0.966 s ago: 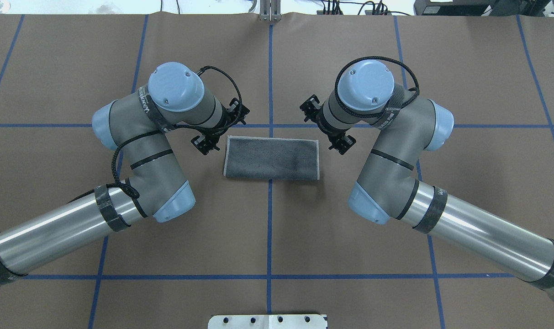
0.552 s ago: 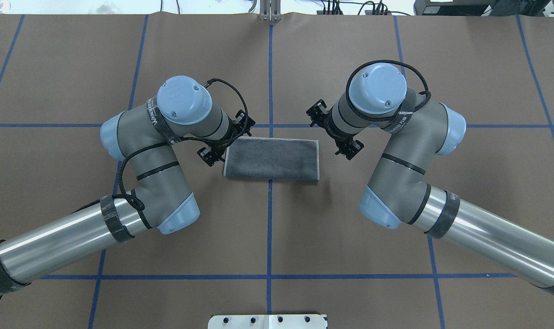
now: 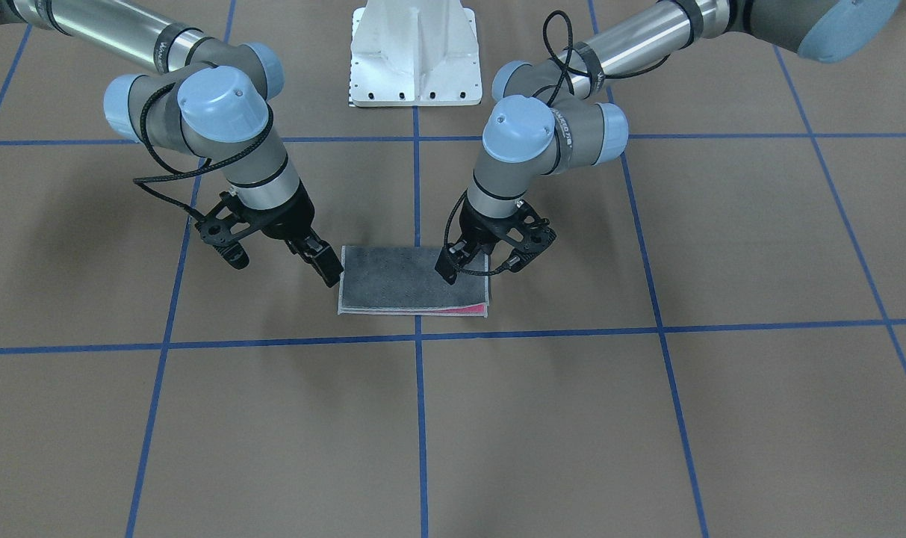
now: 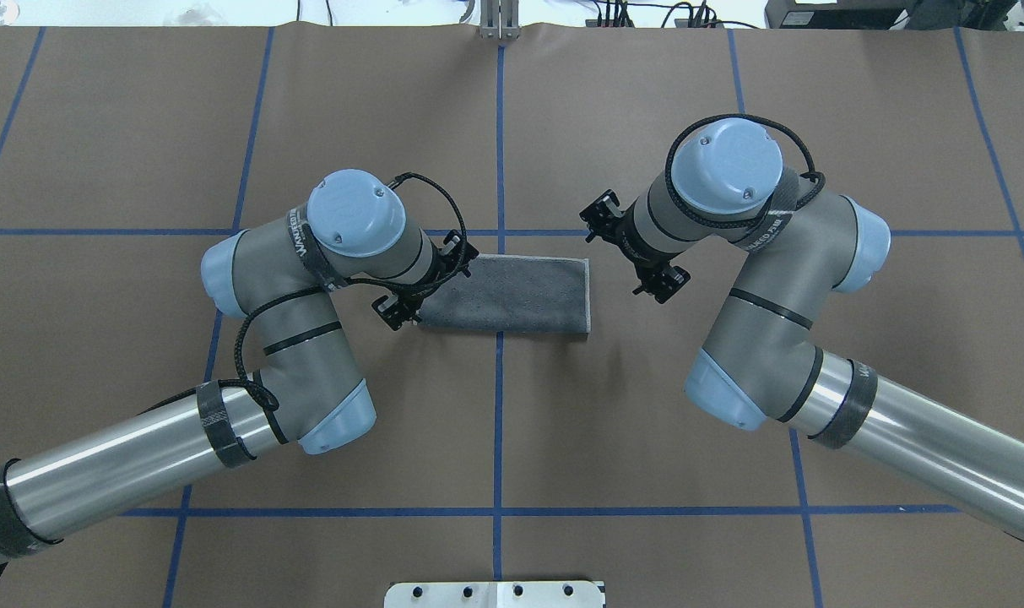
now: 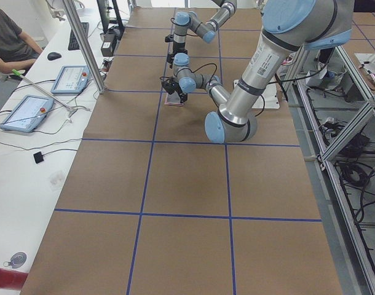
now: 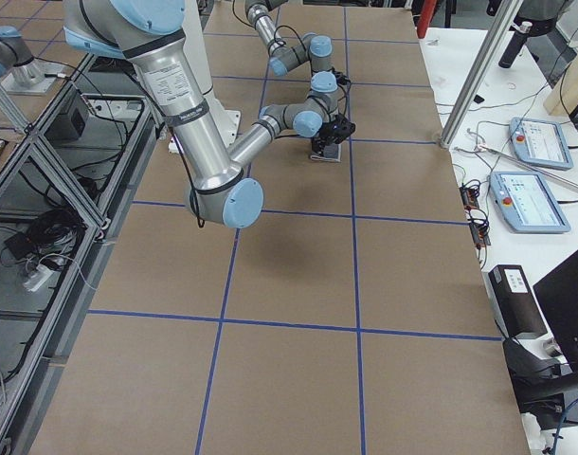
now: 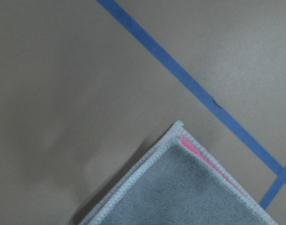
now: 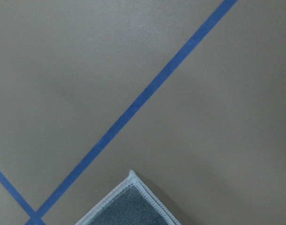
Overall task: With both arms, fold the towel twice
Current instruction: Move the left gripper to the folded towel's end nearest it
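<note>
A towel [image 3: 411, 288], folded once into a dark grey rectangle with pink peeking along its lower edge, lies at the frame's centre on brown paper [image 3: 647, 418] crossed by blue tape lines [image 3: 421, 448]. The left gripper [image 3: 476, 267], jaws apart, straddles the towel's right short edge. The right gripper [image 3: 284, 261], jaws also apart, has one finger [image 3: 330, 271] just beside the left edge. Closing here could catch only the top layer, undoing the fold, or shove the cloth askew.

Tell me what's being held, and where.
Nothing is held. The left gripper hangs open over one end of the flat towel; the right gripper is open beside the other.
</note>
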### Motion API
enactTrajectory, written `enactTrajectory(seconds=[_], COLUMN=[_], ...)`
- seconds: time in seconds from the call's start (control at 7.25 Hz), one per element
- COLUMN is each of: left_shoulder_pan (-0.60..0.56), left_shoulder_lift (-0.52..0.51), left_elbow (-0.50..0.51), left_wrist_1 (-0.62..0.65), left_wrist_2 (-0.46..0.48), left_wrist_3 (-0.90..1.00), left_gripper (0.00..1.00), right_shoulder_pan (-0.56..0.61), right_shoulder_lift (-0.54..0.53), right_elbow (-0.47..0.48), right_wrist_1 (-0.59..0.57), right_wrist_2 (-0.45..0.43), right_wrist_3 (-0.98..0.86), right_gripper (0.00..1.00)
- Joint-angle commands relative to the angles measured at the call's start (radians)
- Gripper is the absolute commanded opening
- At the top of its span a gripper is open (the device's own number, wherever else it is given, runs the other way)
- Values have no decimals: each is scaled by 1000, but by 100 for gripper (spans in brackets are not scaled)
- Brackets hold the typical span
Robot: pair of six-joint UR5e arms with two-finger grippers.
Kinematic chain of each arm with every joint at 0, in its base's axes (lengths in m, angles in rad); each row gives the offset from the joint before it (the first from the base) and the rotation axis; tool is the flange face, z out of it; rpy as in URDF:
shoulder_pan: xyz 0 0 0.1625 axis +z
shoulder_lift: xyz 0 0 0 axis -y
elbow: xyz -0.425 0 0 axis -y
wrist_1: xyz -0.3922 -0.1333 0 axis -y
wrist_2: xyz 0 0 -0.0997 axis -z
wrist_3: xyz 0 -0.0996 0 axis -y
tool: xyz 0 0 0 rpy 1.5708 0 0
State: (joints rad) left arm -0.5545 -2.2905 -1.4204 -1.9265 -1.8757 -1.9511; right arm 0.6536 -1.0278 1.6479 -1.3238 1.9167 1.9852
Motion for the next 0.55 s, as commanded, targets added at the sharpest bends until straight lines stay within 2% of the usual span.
enactTrajectory(seconds=[0.0, 0.41], left_shoulder_pan=[4, 2], left_shoulder_lift=[-1, 0], left_elbow=[17, 24], left_wrist_1=[-8, -15], left_wrist_2=[1, 1], left_wrist_3=[3, 12], left_gripper=[100, 100], right_shoulder_pan=[1, 1], right_shoulder_lift=[-11, -12], right_elbow=[7, 15], right_wrist_1=[0, 0], right_wrist_2=[1, 1], right_wrist_3=[-2, 0], right_gripper=[100, 100])
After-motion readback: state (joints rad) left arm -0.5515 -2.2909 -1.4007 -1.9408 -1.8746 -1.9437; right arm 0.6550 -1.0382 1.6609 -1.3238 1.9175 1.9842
